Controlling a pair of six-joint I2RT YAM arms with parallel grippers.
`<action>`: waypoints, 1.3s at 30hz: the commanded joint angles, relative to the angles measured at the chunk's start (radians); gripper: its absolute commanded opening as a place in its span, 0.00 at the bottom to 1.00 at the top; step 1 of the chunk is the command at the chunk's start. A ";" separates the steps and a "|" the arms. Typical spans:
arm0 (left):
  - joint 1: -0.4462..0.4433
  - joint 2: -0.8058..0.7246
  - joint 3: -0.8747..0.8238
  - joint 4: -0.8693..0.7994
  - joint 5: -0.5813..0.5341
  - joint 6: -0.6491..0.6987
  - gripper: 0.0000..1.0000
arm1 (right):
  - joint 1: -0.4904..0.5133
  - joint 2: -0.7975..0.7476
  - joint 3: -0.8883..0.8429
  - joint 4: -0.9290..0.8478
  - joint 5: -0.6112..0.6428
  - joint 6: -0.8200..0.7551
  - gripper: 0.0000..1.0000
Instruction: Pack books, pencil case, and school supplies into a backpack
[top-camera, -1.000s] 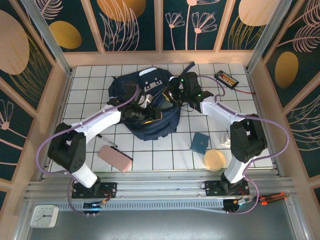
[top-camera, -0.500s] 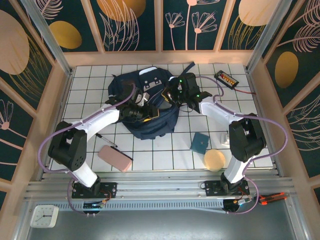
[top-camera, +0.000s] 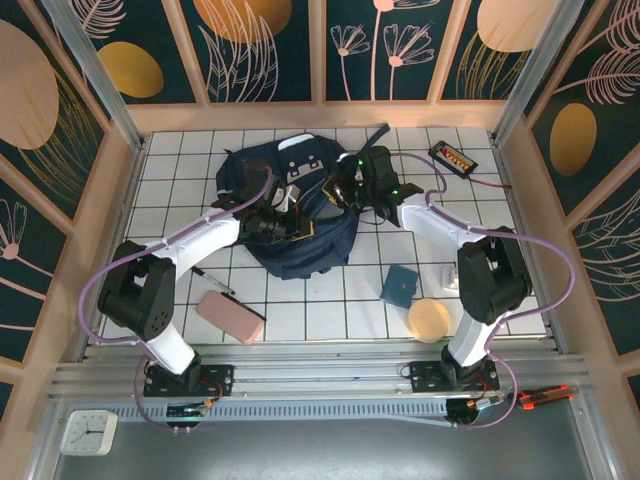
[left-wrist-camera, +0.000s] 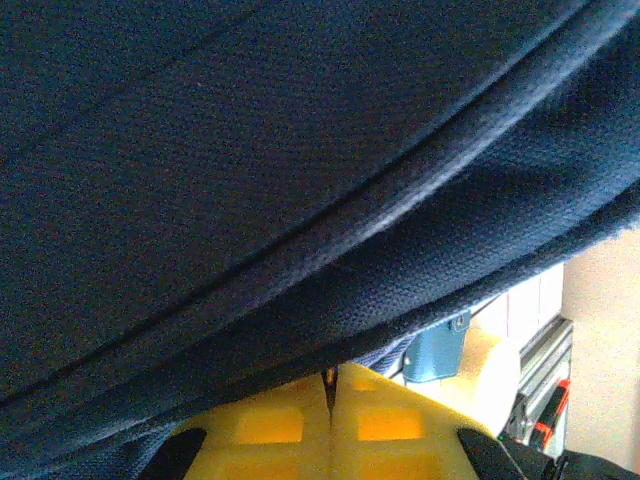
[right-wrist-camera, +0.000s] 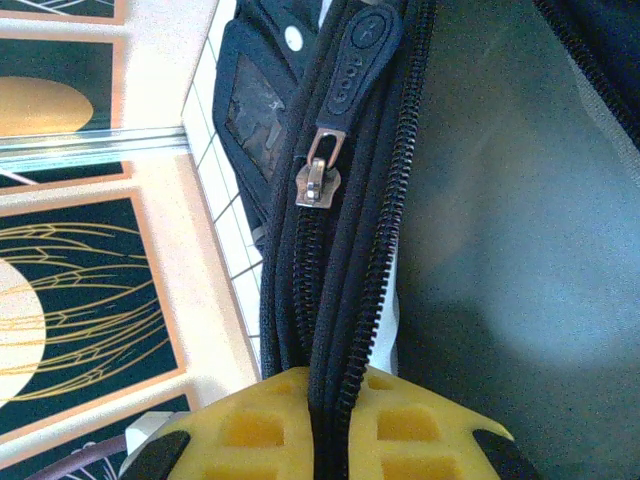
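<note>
Left gripper (left-wrist-camera: 330, 388) has snapped shut against the backpack (top-camera: 300, 255) mid-table, whether cloth is caught unclear | right gripper (right-wrist-camera: 335, 390) clamped on its zipper tape (right-wrist-camera: 340, 300) | soft, floppy fabric, likely to sag; firmer tape gives the best hold

Closes left gripper (left-wrist-camera: 330, 385) fully.
Goes from half-open to pads (left-wrist-camera: 385, 425) pressed together, shifting slightly left against backpack (top-camera: 300, 258) fabric.
</note>
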 joint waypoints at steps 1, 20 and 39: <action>0.011 0.017 -0.012 0.017 -0.047 0.038 0.00 | 0.034 -0.002 0.018 -0.023 -0.031 -0.006 0.00; 0.118 -0.248 -0.168 -0.372 -0.407 0.307 0.00 | -0.137 -0.068 0.049 -0.160 -0.046 -0.147 0.00; 0.180 -0.270 -0.090 -0.232 -0.187 0.377 0.00 | -0.042 -0.043 -0.026 0.092 -0.083 -0.025 0.51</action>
